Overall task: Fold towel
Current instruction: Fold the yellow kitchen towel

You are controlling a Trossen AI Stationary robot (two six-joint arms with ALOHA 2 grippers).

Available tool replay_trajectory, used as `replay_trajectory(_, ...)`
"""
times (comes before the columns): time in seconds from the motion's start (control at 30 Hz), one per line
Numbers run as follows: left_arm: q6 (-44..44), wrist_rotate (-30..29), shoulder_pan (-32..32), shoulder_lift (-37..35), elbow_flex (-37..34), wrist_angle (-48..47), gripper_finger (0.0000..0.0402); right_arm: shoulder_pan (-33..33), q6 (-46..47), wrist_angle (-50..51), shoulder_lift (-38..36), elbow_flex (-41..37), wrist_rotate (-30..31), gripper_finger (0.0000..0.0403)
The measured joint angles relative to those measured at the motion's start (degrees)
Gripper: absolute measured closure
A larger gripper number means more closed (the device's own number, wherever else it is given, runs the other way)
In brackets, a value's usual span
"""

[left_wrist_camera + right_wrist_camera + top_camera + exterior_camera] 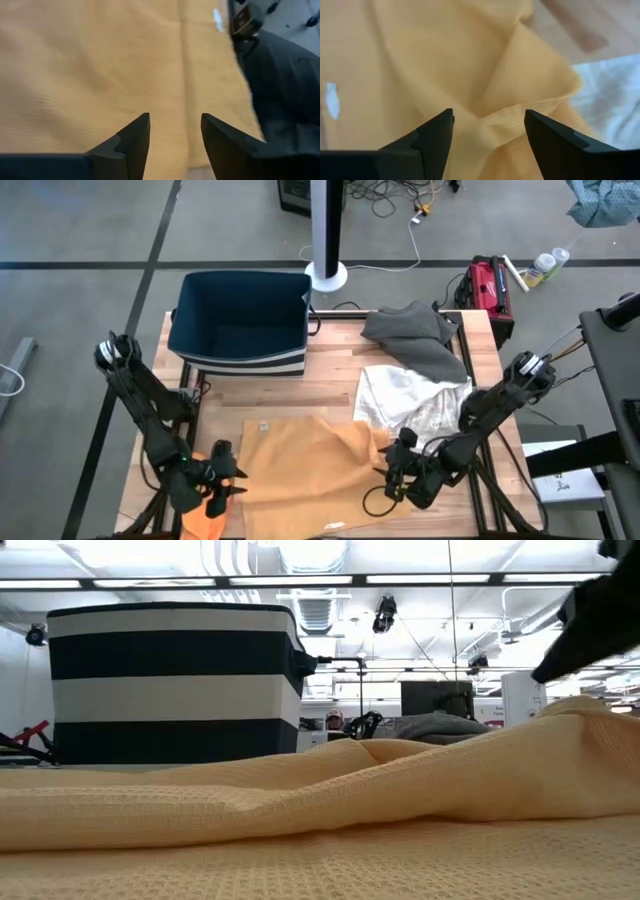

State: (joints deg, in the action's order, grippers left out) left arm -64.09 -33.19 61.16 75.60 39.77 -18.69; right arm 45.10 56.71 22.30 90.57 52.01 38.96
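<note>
A yellow towel lies spread across the lower middle of the frame on the wooden surface, its right edge bunched into a raised fold. The left claw sits at the towel's left edge in the lower left of the frame, its two dark fingers parted over the cloth with nothing between them. The right claw sits at the towel's bunched right edge in the lower right, its fingers spread wide above the fold, grasping nothing. A white cloth lies crumpled just right of the towel, with a grey cloth above it. A dark bin with striped sides stands at the upper left of the surface
</note>
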Motion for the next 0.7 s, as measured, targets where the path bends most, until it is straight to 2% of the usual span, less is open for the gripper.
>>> replay_trajectory(0.13,0.50,0.17,-0.64,4.86,-4.29,9.73,0.0247,0.15,-2.40,-7.48,5.10,0.02,-1.81,0.0153)
replay_trajectory(0.23,-0.43,0.51,-1.63,8.83,-4.76,10.35,0.0247,-0.69,-3.82,-11.46,8.98,0.02,-4.75,0.0154)
replay_trajectory(0.3,-1.28,1.79,-2.71,10.70,-4.63,9.40,0.0247,-1.62,-3.42,-9.44,10.72,-0.01,-5.07,0.0157)
replay_trajectory(0.4,-3.30,3.09,-4.76,12.49,-3.61,2.62,0.0248,-3.72,-1.88,-5.26,11.58,-0.04,-3.82,0.0162)
replay_trajectory(0.53,-8.48,2.24,-8.54,12.63,-2.38,-12.18,0.0247,-7.27,-1.20,1.15,10.25,-0.04,0.09,0.0168)
replay_trajectory(0.7,-10.79,-3.81,-13.11,9.20,0.43,-28.27,0.0242,-10.97,-2.19,6.44,6.52,-0.04,4.97,0.0174)
